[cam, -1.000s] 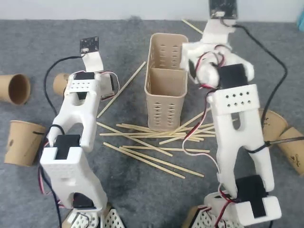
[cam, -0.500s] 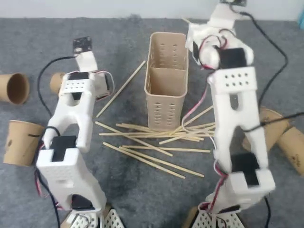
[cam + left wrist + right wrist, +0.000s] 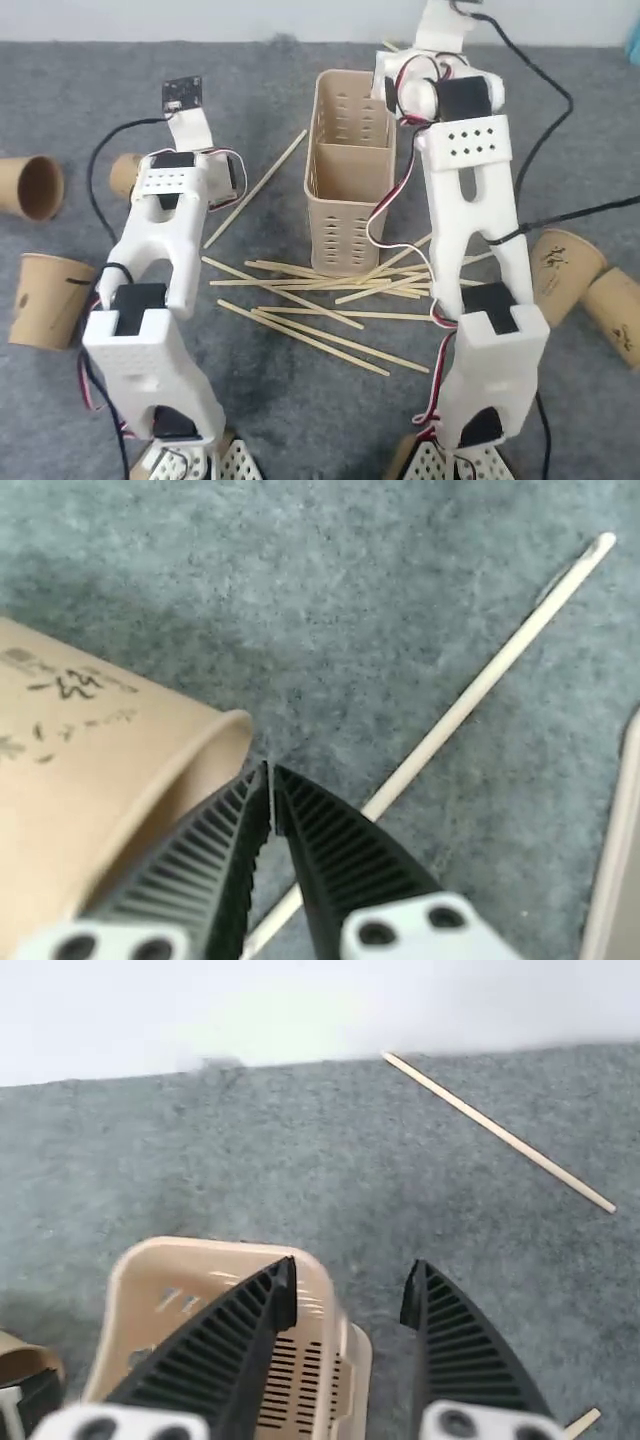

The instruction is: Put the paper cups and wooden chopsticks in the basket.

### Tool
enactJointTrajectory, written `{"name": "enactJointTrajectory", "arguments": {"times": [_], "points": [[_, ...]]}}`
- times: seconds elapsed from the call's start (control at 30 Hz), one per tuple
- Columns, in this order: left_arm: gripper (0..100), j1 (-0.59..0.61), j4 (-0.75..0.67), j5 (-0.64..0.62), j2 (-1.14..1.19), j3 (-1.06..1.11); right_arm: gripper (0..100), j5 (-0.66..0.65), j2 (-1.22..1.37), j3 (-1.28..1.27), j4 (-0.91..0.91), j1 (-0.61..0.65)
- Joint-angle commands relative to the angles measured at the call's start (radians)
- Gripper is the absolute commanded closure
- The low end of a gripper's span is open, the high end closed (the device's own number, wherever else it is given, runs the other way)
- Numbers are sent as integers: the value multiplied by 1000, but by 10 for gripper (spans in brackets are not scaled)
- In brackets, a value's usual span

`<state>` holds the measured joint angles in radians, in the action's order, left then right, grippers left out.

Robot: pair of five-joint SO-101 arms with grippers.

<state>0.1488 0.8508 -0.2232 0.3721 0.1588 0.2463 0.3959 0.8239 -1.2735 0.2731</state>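
Observation:
A tan slotted basket (image 3: 350,170) stands upright mid-table, and my right gripper (image 3: 350,1285) hangs open above its far end (image 3: 190,1270), one finger over the rim and one outside. The right arm (image 3: 465,190) stretches along the basket's right side. My left gripper (image 3: 270,772) is shut and holds nothing; its tips sit at the rim of a lying paper cup (image 3: 110,770), which is the cup (image 3: 125,175) beside the left arm (image 3: 165,220). A lone chopstick (image 3: 480,680) lies just past the tips. Several chopsticks (image 3: 330,300) are scattered in front of the basket.
Two more cups (image 3: 35,185) (image 3: 45,300) lie at the left edge and two (image 3: 560,265) (image 3: 615,315) at the right. One chopstick (image 3: 255,190) lies left of the basket, another (image 3: 500,1135) on the carpet behind it, near the white wall.
The right arm has swung left and stretched farther back, bringing its gripper to the basket's far end. The left arm has barely shifted.

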Motion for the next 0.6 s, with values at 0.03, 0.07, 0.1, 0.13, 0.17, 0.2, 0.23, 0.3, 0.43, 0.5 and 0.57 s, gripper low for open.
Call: {"name": "enactJointTrajectory", "arguments": {"times": [0.03, 0.07, 0.1, 0.13, 0.17, 0.2, 0.23, 0.3, 0.43, 0.5, 0.57], "points": [[984, -6, -21, 2, -17, -27, 816, 5, -24, 107, -64, 28], [984, -6, -21, 2, -17, -27, 816, 5, -22, 107, -73, 28], [984, -6, -21, 2, -17, -27, 816, 3, -15, 107, -81, 27], [984, -6, -21, 2, -17, -27, 816, 3, -10, 104, -87, 24], [984, -6, -21, 2, -17, -27, 816, 3, 1, 101, -88, 22], [984, -6, -21, 2, -17, -27, 816, 3, 16, 95, -88, 21], [984, -6, -21, 2, -17, -27, 816, 3, 33, 92, -88, 16], [984, -6, -31, 2, -17, -27, 816, 3, 68, 87, -90, 21], [984, -6, -32, 2, -15, -27, 850, 2, 127, 91, -111, 27], [984, -6, -32, 2, -15, -27, 946, 2, 137, 94, -120, 22], [984, -6, -34, 2, -15, -27, 991, -29, 131, 94, -131, 10]]}}
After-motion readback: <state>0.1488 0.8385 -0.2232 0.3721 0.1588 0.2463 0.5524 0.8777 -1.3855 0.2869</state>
